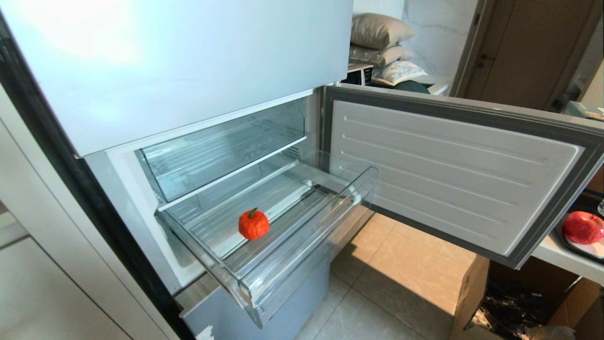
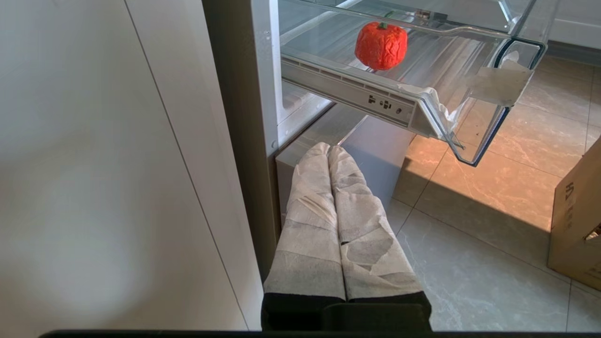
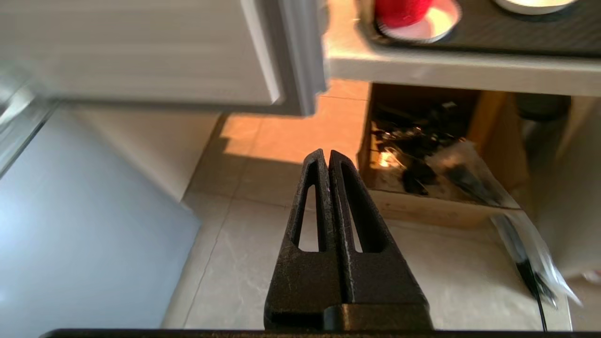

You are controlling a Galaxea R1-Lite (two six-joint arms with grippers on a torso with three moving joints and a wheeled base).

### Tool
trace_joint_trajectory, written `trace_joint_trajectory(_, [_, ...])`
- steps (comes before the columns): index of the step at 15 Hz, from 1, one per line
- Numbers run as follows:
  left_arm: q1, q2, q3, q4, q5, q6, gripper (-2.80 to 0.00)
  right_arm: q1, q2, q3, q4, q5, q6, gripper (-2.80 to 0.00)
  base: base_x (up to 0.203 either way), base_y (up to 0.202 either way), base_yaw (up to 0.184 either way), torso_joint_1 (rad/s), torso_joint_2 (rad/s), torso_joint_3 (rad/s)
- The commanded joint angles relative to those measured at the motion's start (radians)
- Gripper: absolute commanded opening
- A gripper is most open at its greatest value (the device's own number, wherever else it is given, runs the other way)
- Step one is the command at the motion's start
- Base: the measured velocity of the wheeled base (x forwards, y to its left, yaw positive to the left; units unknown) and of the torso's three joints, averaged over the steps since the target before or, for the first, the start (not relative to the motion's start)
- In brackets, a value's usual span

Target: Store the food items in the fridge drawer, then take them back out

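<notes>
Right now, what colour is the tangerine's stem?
Green, on the orange-red tangerine; clearest in the left wrist view.

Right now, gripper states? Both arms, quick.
Left gripper: closed, holding nothing, low beside the fridge, below the drawer.
Right gripper: closed, holding nothing, over the floor near the open fridge door.

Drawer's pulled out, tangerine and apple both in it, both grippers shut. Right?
Not quite. Only the tangerine is in the drawer; the head view shows the apple outside the fridge, on a tray on the counter at far right. The rest holds: the drawer is pulled out, and the left gripper and right gripper are both shut.
</notes>
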Motion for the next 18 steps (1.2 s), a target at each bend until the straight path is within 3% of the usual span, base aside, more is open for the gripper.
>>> trace_joint_trajectory(1, [0.000, 0.000, 0.000, 0.000, 0.000, -0.001, -2.80, -0.090, 0.272, -0.053, -0.060, 0.028, -0.003, -2.80, 0.000, 0.000, 0.000, 0.000, 0.00, 0.000])
trace_joint_trajectory(2, [0.000, 0.000, 0.000, 0.000, 0.000, -0.001, -2.80, -0.115, 0.342, -0.079, -0.089, 0.043, -0.010, 0.00, 0.000, 0.000, 0.000, 0.000, 0.00, 0.000])
trace_joint_trajectory(9, [0.000, 0.000, 0.000, 0.000, 0.000, -0.001, -2.80, -0.206, 0.719, -0.136, -0.477, 0.071, -0.028, 0.00, 0.000, 0.000, 0.000, 0.000, 0.00, 0.000])
trace_joint_trajectory(18, [0.000, 0.000, 0.000, 0.000, 0.000, -0.001, -2.80, -0.320, 0.983, -0.124, -0.980, 0.069, -0.020, 0.00, 0.000, 0.000, 0.000, 0.000, 0.00, 0.000])
